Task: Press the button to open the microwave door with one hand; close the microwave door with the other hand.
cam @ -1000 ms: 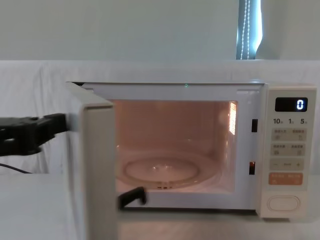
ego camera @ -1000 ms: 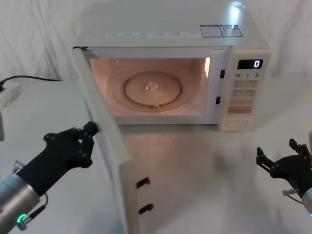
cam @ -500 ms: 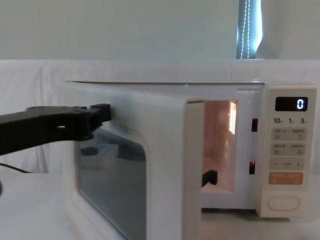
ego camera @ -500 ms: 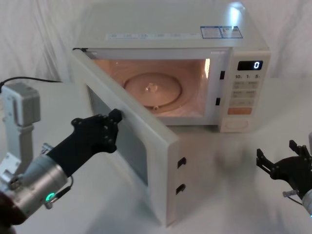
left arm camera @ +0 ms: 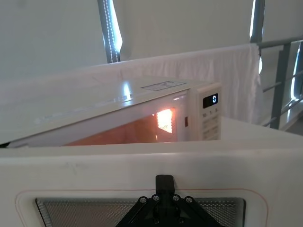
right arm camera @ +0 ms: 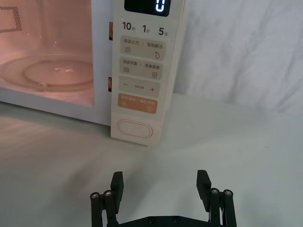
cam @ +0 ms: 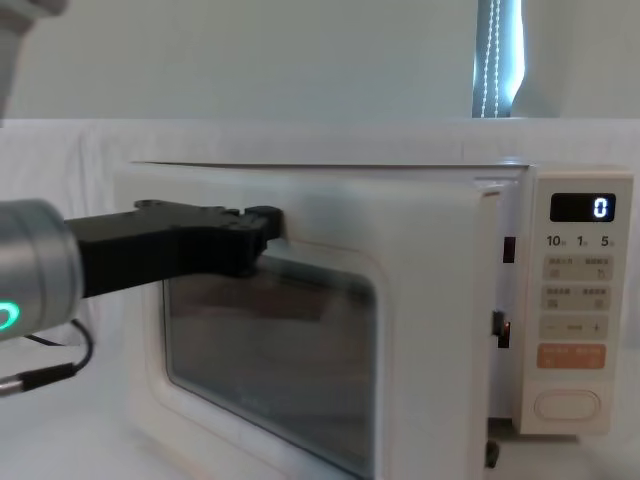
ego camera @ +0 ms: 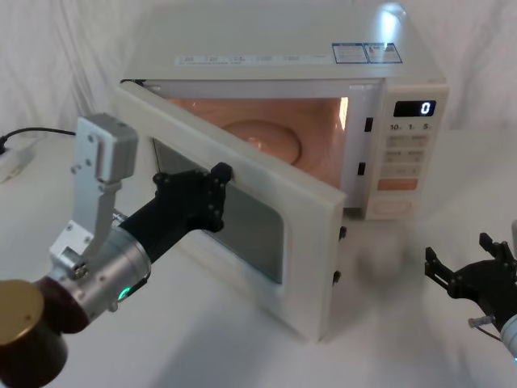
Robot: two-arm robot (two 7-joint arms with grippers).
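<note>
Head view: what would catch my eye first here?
The cream microwave door, half shut, with the black left gripper pressed against its outer face. Behind it the cavity glows orange. The right gripper hangs open, low on the right, in front of the control panel.

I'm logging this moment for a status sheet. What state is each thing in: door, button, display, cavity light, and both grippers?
microwave door: ajar, partly swung toward the cabinet, not latched.
button: untouched, nothing on it.
display: lit, reads 0.
cavity light: on, interior glows orange.
left gripper: fingertips against the door's outer face, above the window.
right gripper: open, low over the table in front of the control panel, holding nothing.
</note>
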